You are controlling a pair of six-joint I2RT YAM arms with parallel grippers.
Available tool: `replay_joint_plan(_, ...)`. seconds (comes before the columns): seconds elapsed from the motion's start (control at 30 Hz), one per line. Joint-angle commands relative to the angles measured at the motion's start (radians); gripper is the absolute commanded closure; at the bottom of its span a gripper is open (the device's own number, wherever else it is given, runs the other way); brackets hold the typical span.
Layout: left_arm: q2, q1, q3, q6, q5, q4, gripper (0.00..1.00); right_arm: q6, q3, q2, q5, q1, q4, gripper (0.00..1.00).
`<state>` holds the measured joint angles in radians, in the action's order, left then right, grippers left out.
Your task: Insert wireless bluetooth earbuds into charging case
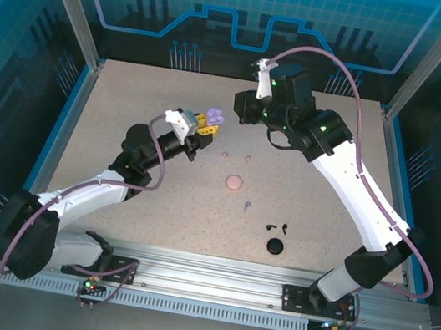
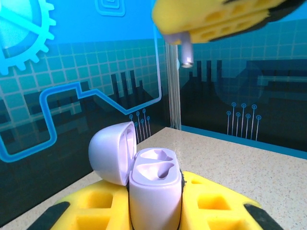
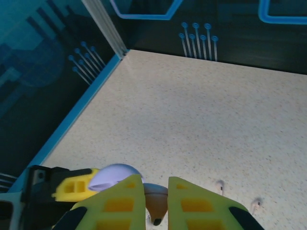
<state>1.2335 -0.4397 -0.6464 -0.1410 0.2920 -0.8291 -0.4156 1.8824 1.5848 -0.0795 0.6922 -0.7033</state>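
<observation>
**Left wrist view.** The bottom edge cuts off the left gripper (image 2: 156,213), leaving just its 2 yellow fingers (image 2: 91,208) in sight. They are closed on the purple case (image 2: 156,191), which stands upright between them. The lid (image 2: 112,151) is swung open to the left. Inside, the 2 moulded sockets (image 2: 156,163) are pale and empty. The right gripper (image 2: 206,19) is cropped by the top edge and pinches the held earbud (image 2: 184,50). A greyish-lilac stem with a metal tip hangs out of it, pointing down, above the case and apart from it. The earbud's head is hidden between the fingers.

**Right wrist view.** The right gripper's fingers run off the bottom edge with a narrow gap between them. The thing in that gap is in shadow, brownish with a dark spot, and hard to make out. The lid shows as a pale dome just left of the fingers, and the rest of the case is covered. To the right, 2 pale pink earbuds (image 3: 220,184) lie on the table (image 3: 192,110), tiny and blurred.

**Top view.** Both grippers are close together above the rear middle of the table. The right gripper's fingertips are dark and easy to tell from the case beside them. Nearer the arm bases lie a pink case (image 1: 234,183), a loose purple earbud (image 1: 247,206), 2 black earbuds (image 1: 270,227) and a black case (image 1: 275,245).
</observation>
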Motion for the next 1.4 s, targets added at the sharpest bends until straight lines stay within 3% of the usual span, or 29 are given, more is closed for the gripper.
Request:
replay_joint_plan(0.0,0.016,-0.024,-0.038,-0.079,-0.024,-0.047,1.00,0.054,-0.047,-0.045,0.084,0.008,0.125,0.87)
replay_joint_plan(0.4,0.039,-0.033,-0.071,-0.101,-0.029,-0.081,1.00,0.133,-0.249,-0.175,0.126,0.039,0.307,0.87)
replay_joint_plan(1.37,0.020,-0.046,-0.102,-0.088,-0.023,-0.050,1.00,0.145,-0.302,-0.117,0.107,0.050,0.331,0.89)
